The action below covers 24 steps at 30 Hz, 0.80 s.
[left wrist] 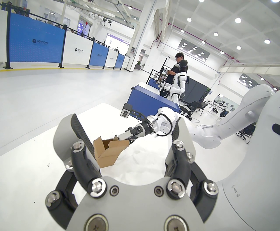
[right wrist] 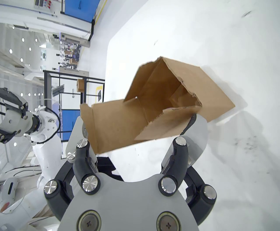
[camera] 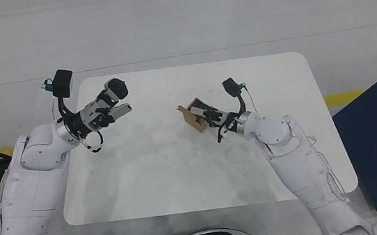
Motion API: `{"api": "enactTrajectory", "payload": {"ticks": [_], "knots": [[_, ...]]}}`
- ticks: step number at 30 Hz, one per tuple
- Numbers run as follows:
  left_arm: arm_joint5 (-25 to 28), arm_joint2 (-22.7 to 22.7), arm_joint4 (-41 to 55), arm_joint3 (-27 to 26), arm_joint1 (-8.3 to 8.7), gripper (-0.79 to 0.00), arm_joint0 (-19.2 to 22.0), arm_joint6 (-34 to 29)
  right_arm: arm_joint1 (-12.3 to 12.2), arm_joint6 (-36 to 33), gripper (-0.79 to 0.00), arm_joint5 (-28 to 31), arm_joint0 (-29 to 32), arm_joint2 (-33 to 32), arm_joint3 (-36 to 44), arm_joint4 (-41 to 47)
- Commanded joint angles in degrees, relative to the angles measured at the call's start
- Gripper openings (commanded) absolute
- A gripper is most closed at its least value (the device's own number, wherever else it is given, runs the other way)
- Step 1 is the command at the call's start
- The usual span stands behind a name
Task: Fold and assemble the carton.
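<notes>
Right claw [right wrist: 140,125]: spread wide, not pinching, straddling the open end of a small brown corrugated cardboard carton [right wrist: 203,91]. One fingertip [right wrist: 196,123] touches the corner of a loose flap. The opposite finger is hidden behind another flap, so contact there cannot be told. The carton sits directly ahead of this claw, between its fingers, mouth turned back toward the wrist, with inside walls and ragged flap edges showing. Flaps stand unfolded, none tucked. It is tilted, one wall low against the white round-cornered table [camera: 182,181]; whether it rests fully on the surface cannot be told. Left claw [left wrist: 126,121]: also spread wide, holding nothing, black ribbed pads [left wrist: 78,129] facing each other. It hangs over the table well apart from the carton and from the right claw, pointed toward both, so the carton appears far ahead in the gap between its fingers. Faint dark scuff marks [right wrist: 247,144] on the tabletop just beside the right claw.
</notes>
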<state>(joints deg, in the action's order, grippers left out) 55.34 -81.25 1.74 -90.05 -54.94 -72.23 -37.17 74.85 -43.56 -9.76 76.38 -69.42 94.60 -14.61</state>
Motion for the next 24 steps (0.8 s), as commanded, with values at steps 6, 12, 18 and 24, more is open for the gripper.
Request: {"api": "enactTrajectory", "payload": {"ticks": [6, 12, 18, 24], "knots": [[0.0, 0.0, 0.0, 0.0, 0.0, 0.0, 0.0, 0.0, 0.63, 0.23, -0.126, -3.16, 0.16, 3.88, 4.1, 5.19], [0.0, 0.0, 0.0, 0.0, 0.0, 0.0, 0.0, 0.0, 0.1, 5.08, -0.231, -2.48, 0.78, -1.06, 6.48, 6.82], [0.0, 0.0, 0.0, 0.0, 0.0, 0.0, 0.0, 0.0, -1.07, 11.15, -0.215, -5.31, 1.38, -4.1, 7.36, -7.91], [0.0, 0.0, 0.0, 0.0, 0.0, 0.0, 0.0, 0.0, -1.34, 3.75, -0.252, -7.28, -2.73, 0.83, 1.19, -16.76]]}}
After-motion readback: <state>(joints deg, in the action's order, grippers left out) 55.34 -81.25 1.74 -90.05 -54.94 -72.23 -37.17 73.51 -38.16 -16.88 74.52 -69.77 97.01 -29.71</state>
